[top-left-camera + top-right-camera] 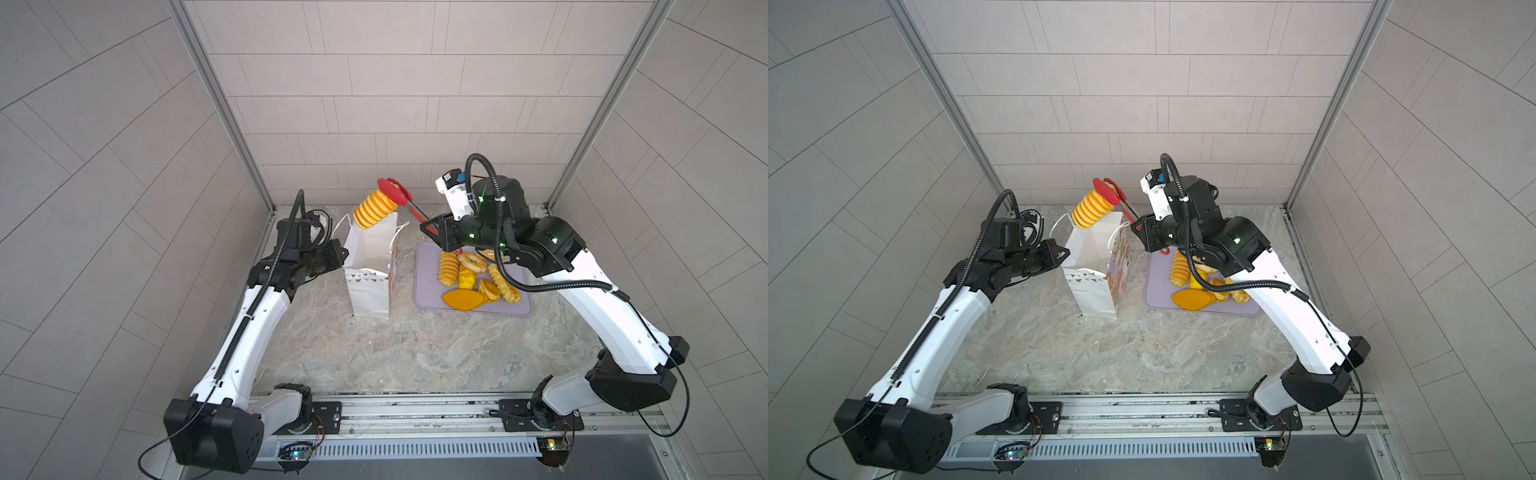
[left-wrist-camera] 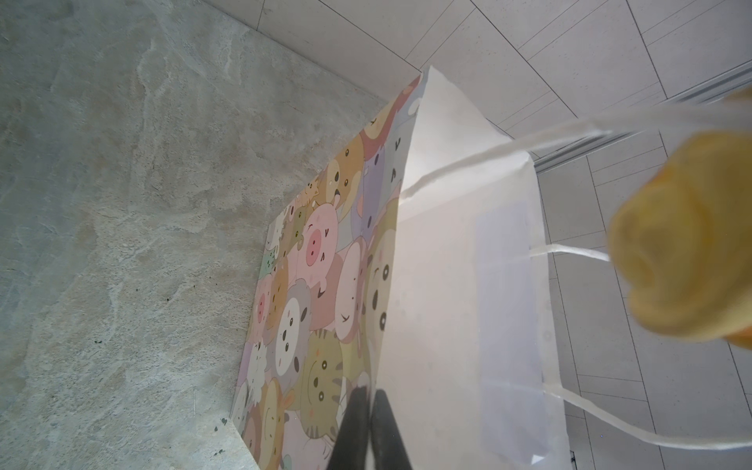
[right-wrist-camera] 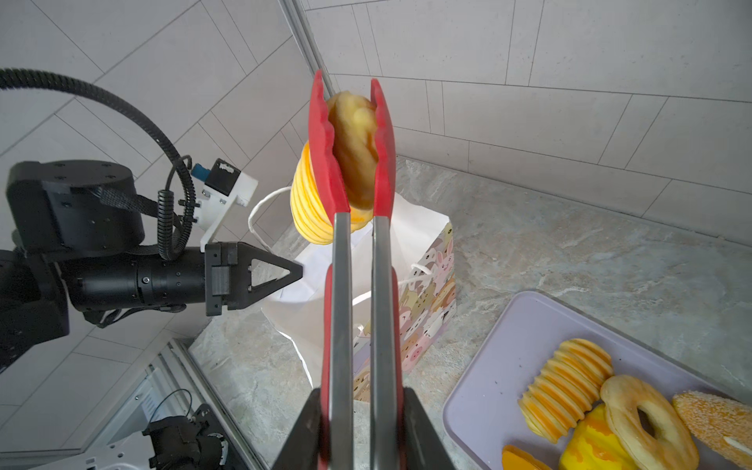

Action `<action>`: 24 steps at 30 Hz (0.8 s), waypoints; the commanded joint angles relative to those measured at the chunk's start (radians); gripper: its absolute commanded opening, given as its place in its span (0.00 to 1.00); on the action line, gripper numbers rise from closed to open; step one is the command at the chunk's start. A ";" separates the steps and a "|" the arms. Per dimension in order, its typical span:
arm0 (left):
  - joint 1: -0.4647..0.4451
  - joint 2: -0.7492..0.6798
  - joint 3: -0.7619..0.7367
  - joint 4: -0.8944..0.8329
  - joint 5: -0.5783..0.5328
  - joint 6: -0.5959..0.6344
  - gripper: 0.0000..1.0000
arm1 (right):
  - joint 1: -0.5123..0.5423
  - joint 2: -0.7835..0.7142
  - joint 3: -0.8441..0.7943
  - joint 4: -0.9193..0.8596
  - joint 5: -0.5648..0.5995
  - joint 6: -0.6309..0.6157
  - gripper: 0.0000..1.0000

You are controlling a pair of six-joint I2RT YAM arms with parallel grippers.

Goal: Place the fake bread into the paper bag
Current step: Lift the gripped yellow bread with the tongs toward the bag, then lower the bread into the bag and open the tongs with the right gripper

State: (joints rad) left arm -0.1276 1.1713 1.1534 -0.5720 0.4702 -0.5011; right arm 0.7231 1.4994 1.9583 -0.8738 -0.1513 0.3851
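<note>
Right end effector point(image 1: 428, 235) clamps the red-tipped tongs point(image 1: 397, 193) holding a ridged loaf point(image 1: 372, 212) above the paper bag point(image 1: 370, 291), left end effector point(image 1: 344, 252) pinches its rim closed-fingered; the other breads point(image 1: 464, 300) lie on the lilac tray point(image 1: 428, 266).

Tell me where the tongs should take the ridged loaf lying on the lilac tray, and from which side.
Probably near its far end, coming from above on the side toward the paper bag. The ridged loaf lies flat on the tray; a ring bread crowds its other flank, while the bag side is bare. A groove between ridges should seat the red tips of the tongs.
</note>
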 commanded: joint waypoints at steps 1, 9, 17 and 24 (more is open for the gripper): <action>-0.005 -0.020 -0.015 0.015 -0.001 -0.004 0.03 | 0.030 0.008 0.059 -0.043 0.128 -0.064 0.28; -0.005 -0.021 -0.017 0.017 -0.001 -0.004 0.03 | 0.089 0.075 0.117 -0.133 0.232 -0.121 0.27; -0.006 -0.024 -0.017 0.017 0.001 -0.005 0.03 | 0.108 0.121 0.138 -0.157 0.234 -0.137 0.30; -0.005 -0.027 -0.018 0.016 0.001 -0.006 0.03 | 0.110 0.139 0.138 -0.147 0.220 -0.137 0.31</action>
State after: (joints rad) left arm -0.1276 1.1667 1.1500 -0.5716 0.4702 -0.5014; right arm 0.8265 1.6417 2.0655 -1.0519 0.0544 0.2615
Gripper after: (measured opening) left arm 0.053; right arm 0.312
